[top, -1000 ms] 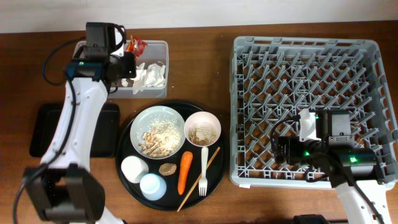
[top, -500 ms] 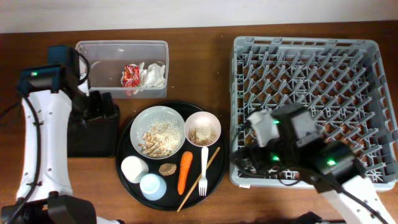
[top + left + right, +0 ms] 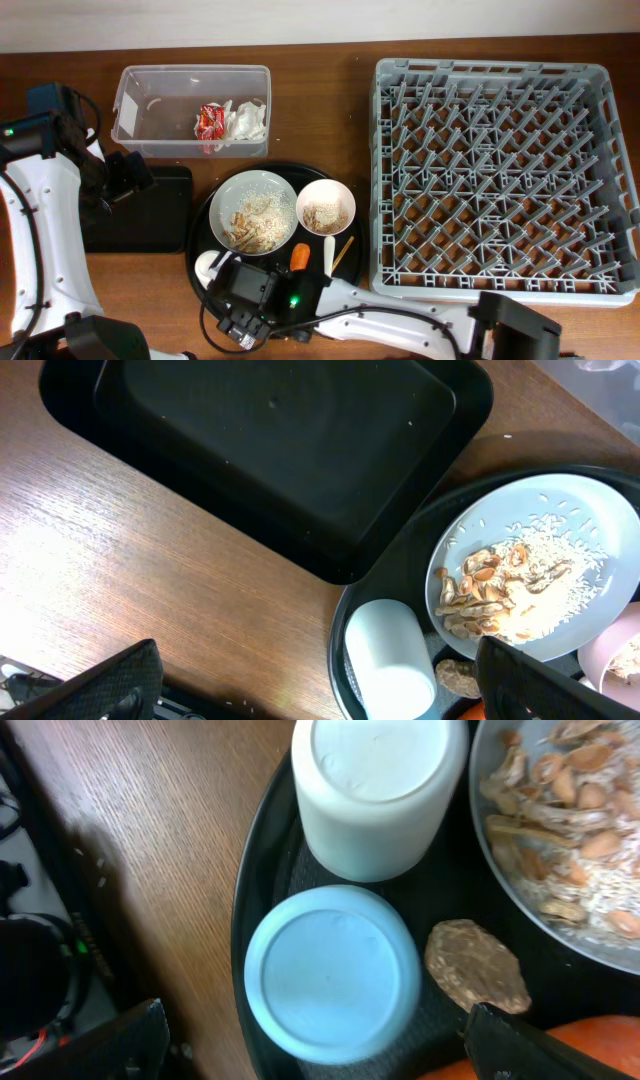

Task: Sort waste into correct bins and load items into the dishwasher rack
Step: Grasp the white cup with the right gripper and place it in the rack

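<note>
The red-and-silver wrapper (image 3: 209, 121) and white tissue (image 3: 246, 119) lie in the clear tub (image 3: 150, 110). On the round black tray, the white plate (image 3: 255, 195) carries rice scraps (image 3: 258, 214) beside the small bowl (image 3: 325, 207). The carrot (image 3: 300, 255), fork (image 3: 328, 248) and chopstick (image 3: 344, 252) show partly from under the right arm. My right gripper (image 3: 320, 1045) hangs open over the light blue cup (image 3: 333, 975), with the white cup (image 3: 378, 790) and brown lump (image 3: 477, 965) close by. Open and empty, my left gripper (image 3: 320, 690) hovers by the shallow black tray (image 3: 270, 450). The grey rack (image 3: 495, 180) is empty.
The round black tray (image 3: 196, 235) sits between the shallow tray (image 3: 150, 215) and the rack. The right arm stretches along the table's front edge, covering the light blue cup and part of the white one in the overhead view. Bare wood lies left of the round tray (image 3: 150, 580).
The left gripper opened, left the wrapper in the clear tub and swung left over the shallow tray. The right arm swept from the rack to the cups on the round tray.
</note>
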Controlling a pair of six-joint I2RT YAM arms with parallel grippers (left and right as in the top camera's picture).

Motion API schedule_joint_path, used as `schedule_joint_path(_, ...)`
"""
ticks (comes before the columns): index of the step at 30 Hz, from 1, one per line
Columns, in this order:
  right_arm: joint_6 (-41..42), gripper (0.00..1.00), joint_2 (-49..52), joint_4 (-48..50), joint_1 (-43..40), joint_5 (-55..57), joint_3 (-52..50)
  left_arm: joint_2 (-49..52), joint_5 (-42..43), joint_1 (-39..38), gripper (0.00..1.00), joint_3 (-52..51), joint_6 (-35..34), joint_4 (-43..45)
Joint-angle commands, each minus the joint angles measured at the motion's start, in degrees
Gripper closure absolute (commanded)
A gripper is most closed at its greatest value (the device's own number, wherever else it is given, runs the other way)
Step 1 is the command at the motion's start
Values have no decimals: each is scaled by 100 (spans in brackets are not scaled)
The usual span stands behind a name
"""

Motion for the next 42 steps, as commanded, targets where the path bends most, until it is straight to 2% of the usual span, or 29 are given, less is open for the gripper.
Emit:
schedule_joint_path(1, 33, 2, 212, 146, 92, 380, 63, -131, -20, 4, 1, -17, -59, 2)
schedule_joint_path(3, 33, 1, 358, 304, 94, 496, 63, -131, -20, 4, 1, -17, -59, 2)
schedule_joint_path(7, 35, 14, 511, 404, 87, 560, 63, -131, -17, 4, 1, -17, -59, 2)
schedule_joint_path(9, 35, 24, 511, 407, 87, 710, 63, -131, -17, 4, 1, -17, -59, 0)
schedule_joint_path(10, 37, 34, 511, 409, 87, 710, 63, -131, -17, 4, 1, -17, -59, 0)
schedule_joint_path(11, 37, 40, 507, 407, 87, 708, 63, -131, -17, 4, 1, -17, -59, 0)
schedule_joint_path(14, 37, 40, 400, 378, 87, 686, 66, -131, -17, 4, 1, -17, -59, -2)
schedule_joint_path(19, 39, 40, -769, -293, -339, 693, 179, -131, -17, 4, 1, -17, -59, 0)
schedule_joint_path(23, 55, 40, -2127, -1283, -2031, 920, 179, -131, -17, 4, 1, -17, -61, 4)
schedule_joint_path(25, 52, 40, -2465, -1880, -3351, 990, 179, -131, -17, 4, 1, -17, -61, 9)
schedule_joint_path(29, 28, 41, -2612, -2559, -5956, 990, 179, -131, -17, 4, 1, -17, -61, 17)
schedule_joint_path(30, -74, 41, -2612, -2616, -6492, 990, 179, -131, -17, 4, 1, -17, -61, 22)
schedule_joint_path(34, -118, 40, -2612, -2557, -9514, 990, 177, -131, -17, 4, 1, -17, -61, 33)
schedule_joint_path(36, 33, 41, -2577, -2601, -10647, 990, 175, -131, -13, -2, 1, -17, -63, 37)
schedule_joint_path(38, 210, 43, -2404, -2686, -11143, 990, 125, -131, 0, -2, 1, -17, -63, 37)
schedule_joint_path(42, 400, 44, -1891, -2583, -11213, 1486, 109, -131, 0, -2, 1, -17, -79, 37)
